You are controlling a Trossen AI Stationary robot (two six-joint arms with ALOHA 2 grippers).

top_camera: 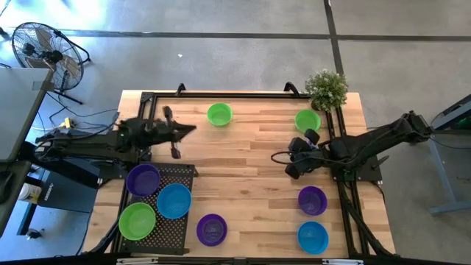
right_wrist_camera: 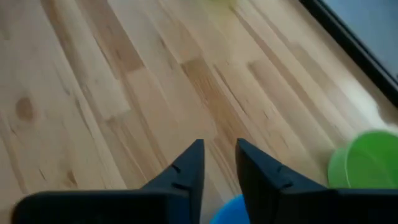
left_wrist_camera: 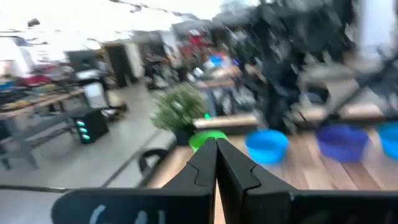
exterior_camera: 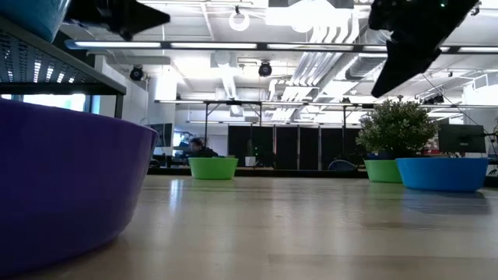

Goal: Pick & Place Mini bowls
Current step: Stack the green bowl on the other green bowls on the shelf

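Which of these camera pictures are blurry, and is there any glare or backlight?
Left wrist view: smeared throughout, the potted plant and blue bowl soft. Low view: bright ceiling lights backlight the scene, the arms read as silhouettes, and the near purple bowl is out of focus. Right wrist view: slightly soft, green bowl blurred. High view: sharp, glare at its top left corner.

Overhead looks straight down; low camera skims the table (exterior_camera: 311,225).

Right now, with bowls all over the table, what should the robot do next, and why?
Probably lower the right gripper toward a loose bowl near it, perhaps the blue bowl. Its fingers stand slightly apart and hold nothing, above that bowl. Three bowls already sit on the black tray; the left gripper is shut and empty.
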